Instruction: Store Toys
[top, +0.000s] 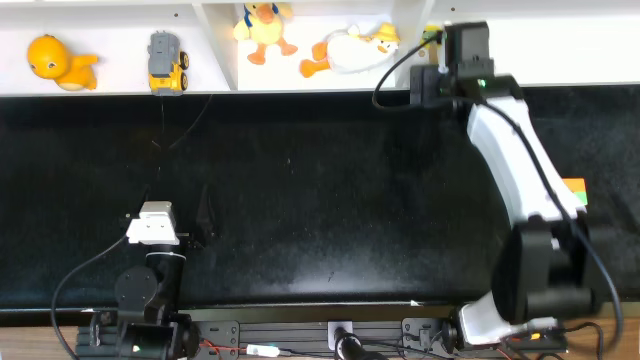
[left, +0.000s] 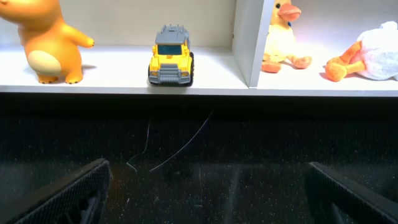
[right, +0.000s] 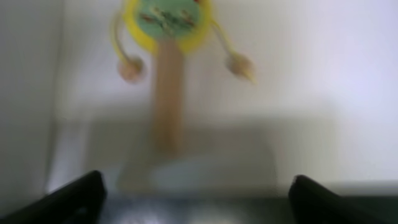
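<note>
Your right arm (top: 510, 150) reaches out to the shelf (top: 585, 45).
Right gripper (right: 196, 193) gapes wide, rattle (right: 166, 68) just ahead; left gripper (left: 205, 190) wide too.

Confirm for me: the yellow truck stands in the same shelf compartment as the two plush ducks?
No. The yellow truck shares its compartment with the orange toy; a divider separates it from the plush ducks, as the left wrist view shows.
</note>
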